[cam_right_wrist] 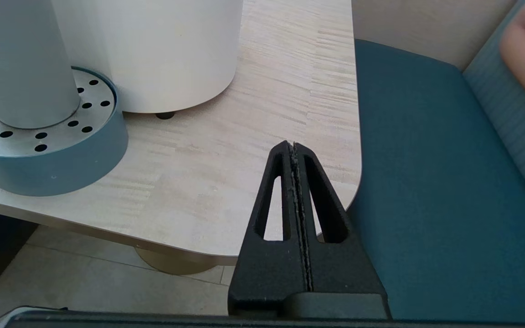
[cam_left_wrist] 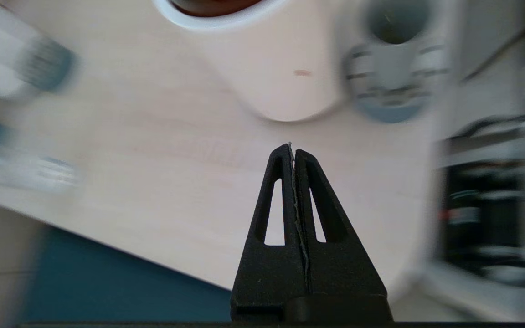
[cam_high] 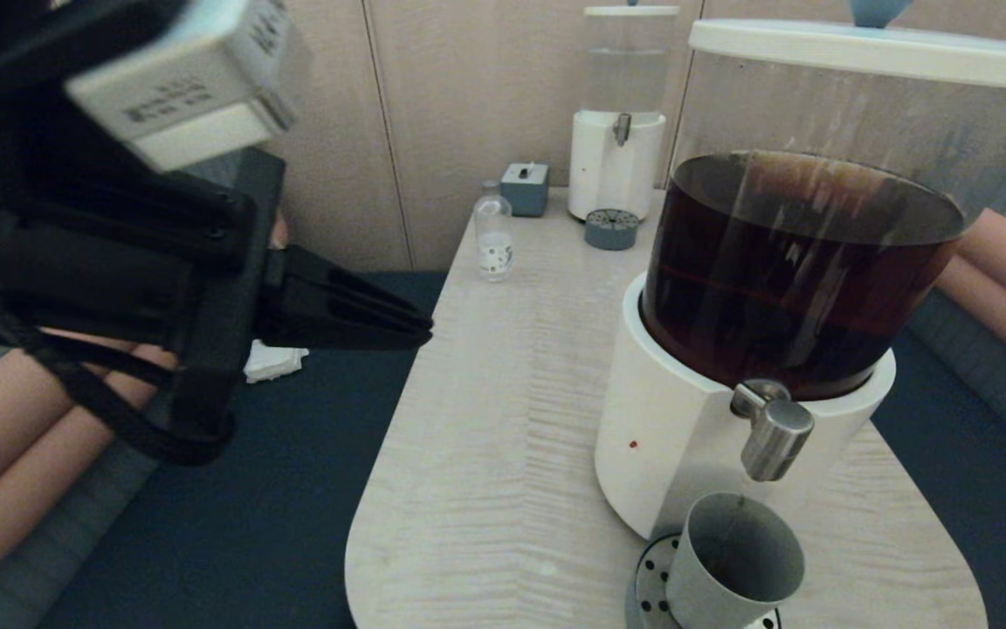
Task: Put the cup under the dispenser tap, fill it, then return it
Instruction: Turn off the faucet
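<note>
The grey-green cup (cam_high: 734, 563) stands upright and empty on the perforated drip tray (cam_high: 647, 590), right below the brushed-steel dispenser tap (cam_high: 774, 432) of the big white-based dispenser (cam_high: 669, 437) with dark liquid. The left wrist view shows the cup (cam_left_wrist: 397, 27) from afar. In the right wrist view the cup (cam_right_wrist: 18, 64) rises from the drip tray (cam_right_wrist: 62, 159). My left gripper (cam_high: 420, 330) hangs shut and empty in the air off the table's left edge, far from the cup; it shows again as the left gripper (cam_left_wrist: 292, 148). My right gripper (cam_right_wrist: 292, 146) is shut and empty near the table's right front corner.
At the table's far end stand a smaller dispenser (cam_high: 618, 114) with clear liquid, its grey drip tray (cam_high: 612, 229), a small clear bottle (cam_high: 494, 236) and a grey-blue box (cam_high: 525, 188). Blue benches (cam_high: 276, 489) flank the table (cam_high: 503, 419). A white cloth (cam_high: 274, 361) lies on the left bench.
</note>
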You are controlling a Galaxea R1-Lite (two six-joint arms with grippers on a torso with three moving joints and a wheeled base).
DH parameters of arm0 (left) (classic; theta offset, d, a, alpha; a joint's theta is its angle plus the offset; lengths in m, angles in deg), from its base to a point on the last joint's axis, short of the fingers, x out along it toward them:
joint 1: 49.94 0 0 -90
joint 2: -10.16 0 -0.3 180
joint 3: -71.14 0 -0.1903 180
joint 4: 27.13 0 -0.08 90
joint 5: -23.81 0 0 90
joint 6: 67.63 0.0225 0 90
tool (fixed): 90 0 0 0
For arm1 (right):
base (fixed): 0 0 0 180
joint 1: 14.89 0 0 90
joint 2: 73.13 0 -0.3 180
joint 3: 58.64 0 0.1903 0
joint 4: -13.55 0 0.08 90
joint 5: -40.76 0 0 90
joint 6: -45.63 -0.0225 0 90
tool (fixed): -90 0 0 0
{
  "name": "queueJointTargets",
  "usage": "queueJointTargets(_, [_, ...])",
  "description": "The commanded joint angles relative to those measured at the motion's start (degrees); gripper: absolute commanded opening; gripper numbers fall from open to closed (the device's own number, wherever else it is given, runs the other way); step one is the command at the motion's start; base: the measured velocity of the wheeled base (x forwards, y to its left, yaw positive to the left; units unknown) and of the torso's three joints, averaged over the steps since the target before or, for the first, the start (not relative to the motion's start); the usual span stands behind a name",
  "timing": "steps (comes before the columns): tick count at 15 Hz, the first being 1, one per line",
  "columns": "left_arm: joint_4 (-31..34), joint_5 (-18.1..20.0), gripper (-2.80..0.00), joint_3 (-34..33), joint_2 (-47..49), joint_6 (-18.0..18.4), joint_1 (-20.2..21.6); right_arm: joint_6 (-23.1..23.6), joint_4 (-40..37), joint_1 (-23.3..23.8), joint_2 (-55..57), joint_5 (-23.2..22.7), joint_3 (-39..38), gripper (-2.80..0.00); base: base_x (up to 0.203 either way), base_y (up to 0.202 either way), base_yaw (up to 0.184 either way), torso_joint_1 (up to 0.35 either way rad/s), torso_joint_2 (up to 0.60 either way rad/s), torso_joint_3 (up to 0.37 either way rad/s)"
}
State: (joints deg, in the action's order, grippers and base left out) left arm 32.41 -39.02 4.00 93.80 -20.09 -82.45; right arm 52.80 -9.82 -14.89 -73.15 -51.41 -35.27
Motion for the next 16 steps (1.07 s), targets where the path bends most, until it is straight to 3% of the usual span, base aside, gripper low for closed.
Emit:
queueJointTargets(1, [-4.3,-4.5,-2.8,1.3,5.2,1.6,-3.5,0.1,0.0,0.0,-0.3,0.0,-0.5,-2.8,0.0,0.0,0.0,0.0,0.0,0.0])
queueJointTargets(3, [-10.9,-8.4,-2.8,1.5,7.5,2.2,-6.9,0.0,0.0,0.0,-0.3,0.0,-0.5,-2.8,0.0,0.0,0.0,0.0,0.0,0.0])
queueJointTargets(9, [-12.3,-11.9,-2.8,1.7,13.9,1.7,-18.8,0.1,0.0,0.0,-0.3,0.0,-0.5,-2.8,0.0,0.0,0.0,0.0,0.0,0.0])
queueJointTargets(16, [-11.9,-11.9,-2.8,4.1,17.9,1.6,-22.0,0.1,0.0,0.0,-0.3,0.0,-0.5,-2.8,0.0,0.0,0.0,0.0,0.0,0.0])
